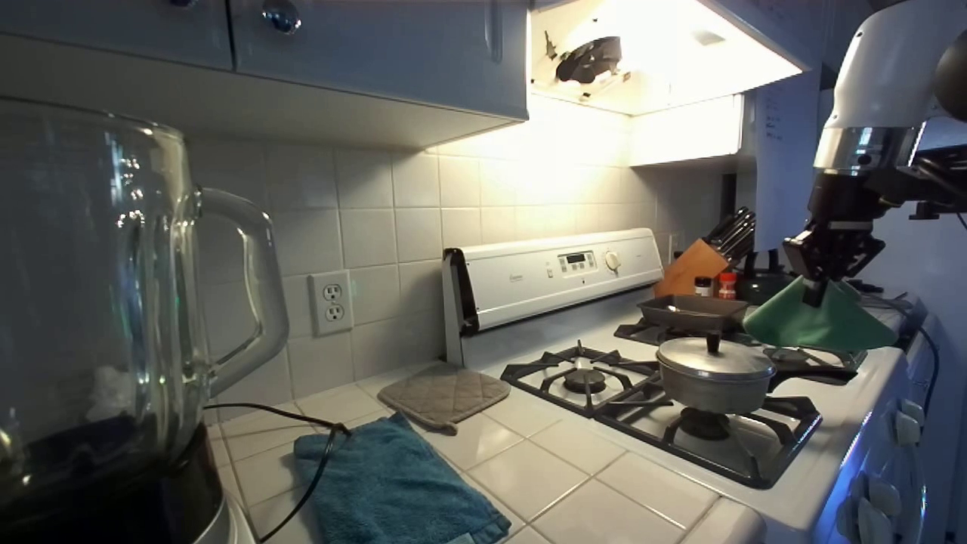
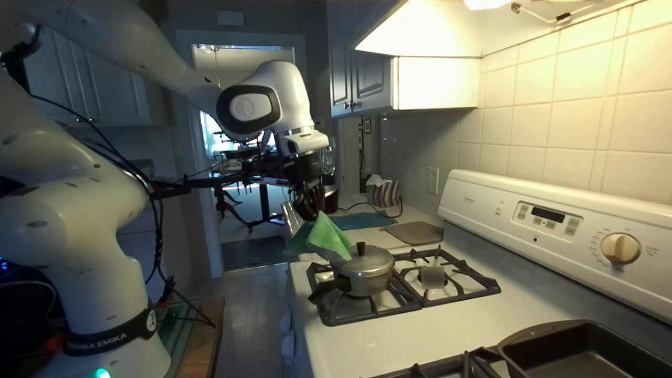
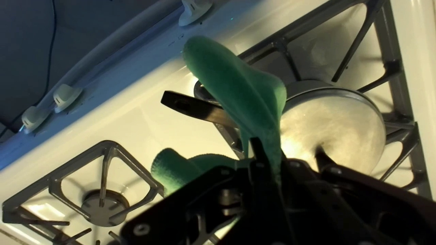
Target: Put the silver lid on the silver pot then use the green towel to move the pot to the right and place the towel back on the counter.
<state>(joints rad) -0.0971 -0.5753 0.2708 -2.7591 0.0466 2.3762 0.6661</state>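
Observation:
The silver pot [image 1: 714,389] stands upright on the front burner grate at the counter end of the stove. The silver lid [image 1: 706,357] sits on it, black knob up; it also shows in the wrist view [image 3: 340,129]. The pot's dark handle [image 2: 331,289] points away from the tiled counter, along the stove front. My gripper [image 1: 814,293] is shut on the green towel [image 1: 820,321] and holds it in the air above the handle. The towel hangs in folds and partly covers the handle in the wrist view [image 3: 235,88]. Whether it touches the pot is unclear.
A dark baking pan [image 1: 691,311] is on the far burners. A knife block [image 1: 691,268] stands beyond it. The counter holds a teal towel [image 1: 400,483], a grey pot holder [image 1: 446,394] and a glass blender [image 1: 242,295]. Stove knobs [image 3: 66,97] line the front edge.

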